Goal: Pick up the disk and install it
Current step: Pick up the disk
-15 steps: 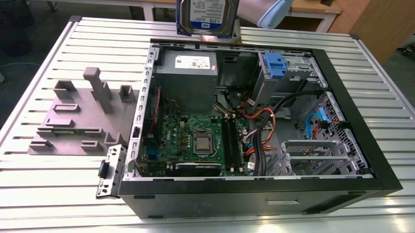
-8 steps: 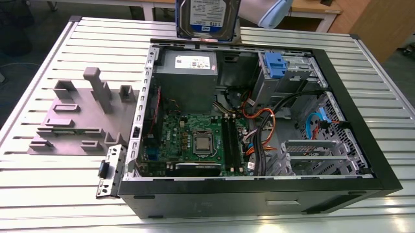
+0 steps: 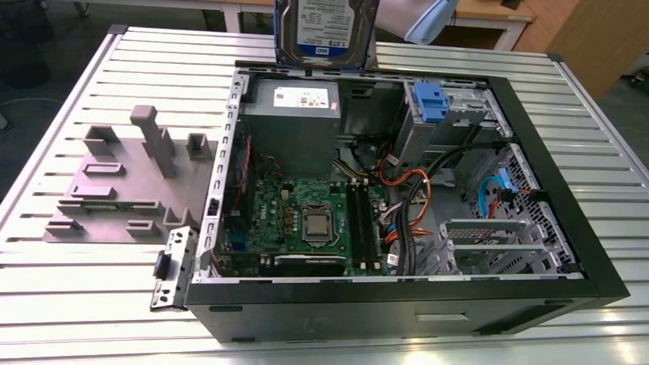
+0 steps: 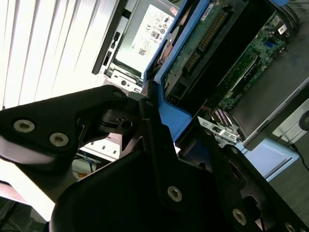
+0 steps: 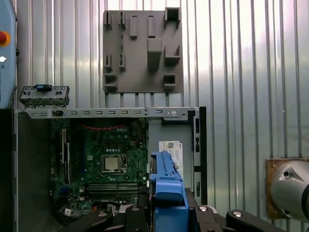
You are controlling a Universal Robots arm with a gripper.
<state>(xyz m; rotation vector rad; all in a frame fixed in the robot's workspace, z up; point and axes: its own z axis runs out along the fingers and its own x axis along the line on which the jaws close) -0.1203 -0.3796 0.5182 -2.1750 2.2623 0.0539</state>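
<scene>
Table (image 3: 81,304): ribbed metal slats, carrying the case and the fixture.
Case (image 3: 406,308): black computer tower lying on its side, with the side panel off and the insides showing.
Fixture (image 3: 112,190): grey stepped plastic block lying flat on the table, just beside the case on the exterior view's left.
Power supply (image 3: 294,122): grey box with a white label, in the case's far corner.
Motherboard (image 3: 304,220): green board on the case floor, on the near side of the power supply.
Disk (image 3: 327,30): silver drive with a white-and-blue label, clipped in a blue frame (image 5: 166,188). It is held upright in the air over the case's far edge, above the power supply and clear of the case.
Hand (image 4: 166,125): the black fingers (image 4: 159,159) are closed against the frame's sides, gripping the disk.
Bracket (image 3: 431,103): blue plastic piece fixed to the metal bay (image 3: 469,114), at the case's far side, apart from the disk and to the exterior view's right of it.
</scene>
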